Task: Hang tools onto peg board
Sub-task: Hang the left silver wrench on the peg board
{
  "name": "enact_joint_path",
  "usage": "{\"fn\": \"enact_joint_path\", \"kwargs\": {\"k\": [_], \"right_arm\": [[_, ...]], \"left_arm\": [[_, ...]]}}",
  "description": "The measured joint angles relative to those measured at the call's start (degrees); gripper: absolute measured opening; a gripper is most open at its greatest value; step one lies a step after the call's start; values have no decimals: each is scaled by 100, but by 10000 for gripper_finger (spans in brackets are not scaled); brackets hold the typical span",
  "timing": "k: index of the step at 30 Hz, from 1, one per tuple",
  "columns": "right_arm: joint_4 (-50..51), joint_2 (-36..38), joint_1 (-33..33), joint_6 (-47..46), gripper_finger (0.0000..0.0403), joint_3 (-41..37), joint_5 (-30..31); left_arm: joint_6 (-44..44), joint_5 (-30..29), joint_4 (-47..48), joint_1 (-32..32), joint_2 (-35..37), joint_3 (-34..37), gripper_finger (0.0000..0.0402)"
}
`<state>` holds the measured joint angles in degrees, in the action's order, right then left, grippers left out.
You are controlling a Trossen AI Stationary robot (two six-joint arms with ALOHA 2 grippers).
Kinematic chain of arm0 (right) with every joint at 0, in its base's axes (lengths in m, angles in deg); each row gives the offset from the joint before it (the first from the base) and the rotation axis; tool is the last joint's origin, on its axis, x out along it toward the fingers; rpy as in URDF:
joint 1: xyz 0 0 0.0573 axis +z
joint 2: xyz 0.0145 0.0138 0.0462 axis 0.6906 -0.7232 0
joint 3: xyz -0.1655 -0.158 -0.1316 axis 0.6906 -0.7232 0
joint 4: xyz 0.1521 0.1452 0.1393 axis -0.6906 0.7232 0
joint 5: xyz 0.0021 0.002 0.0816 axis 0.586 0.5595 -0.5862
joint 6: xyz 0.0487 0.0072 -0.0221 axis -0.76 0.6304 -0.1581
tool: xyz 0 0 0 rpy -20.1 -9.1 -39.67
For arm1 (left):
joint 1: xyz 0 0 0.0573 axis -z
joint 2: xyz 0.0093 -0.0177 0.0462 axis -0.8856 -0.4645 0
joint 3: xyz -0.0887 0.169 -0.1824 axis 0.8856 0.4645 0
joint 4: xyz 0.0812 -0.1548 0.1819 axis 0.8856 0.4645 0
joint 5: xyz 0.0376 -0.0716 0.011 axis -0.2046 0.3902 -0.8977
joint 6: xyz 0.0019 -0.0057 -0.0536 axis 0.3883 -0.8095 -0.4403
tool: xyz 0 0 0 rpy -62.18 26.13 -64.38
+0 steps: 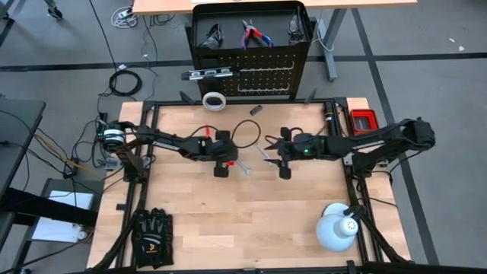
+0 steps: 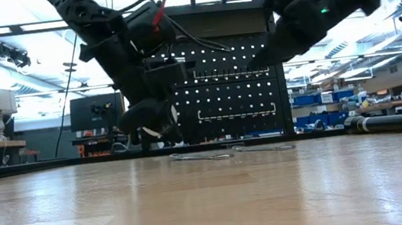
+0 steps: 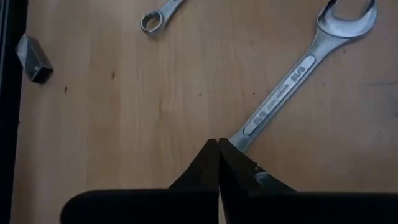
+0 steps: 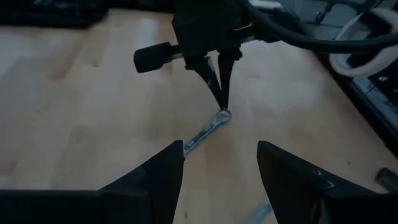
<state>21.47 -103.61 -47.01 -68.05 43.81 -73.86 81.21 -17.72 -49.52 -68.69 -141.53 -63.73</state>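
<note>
Lying diagonally from your closed left gripper [image 3: 218, 149], the larger wrench [image 3: 298, 68] touched its tips; your right gripper [image 4: 219, 163] stood wide, empty, farther off.

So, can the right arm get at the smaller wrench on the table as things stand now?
Probably yes. The right gripper is open, and the smaller wrench lies on bare wood just ahead of it. The shut left gripper, at the larger wrench's end, doesn't crowd the smaller one.
</note>
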Motion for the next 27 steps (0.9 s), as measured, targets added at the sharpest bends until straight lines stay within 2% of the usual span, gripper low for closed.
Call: {"fn": "enact_joint_path", "kwargs": {"k": [5, 15, 20, 27], "right_arm": [[-117, -789, 0, -51, 212, 368, -39], [-1406, -2099, 103, -348, 210, 444, -44], [-1573, -2381, 154, -452, 210, 444, -36], [-1733, -2353, 194, -454, 210, 463, -4]], "left_arm": [[103, -1, -245, -10, -10, 134, 0], [198, 162, -229, -183, -12, 182, 0], [128, 313, -258, -259, -15, 315, 0], [-68, 382, -763, -264, -15, 599, 0]]}}
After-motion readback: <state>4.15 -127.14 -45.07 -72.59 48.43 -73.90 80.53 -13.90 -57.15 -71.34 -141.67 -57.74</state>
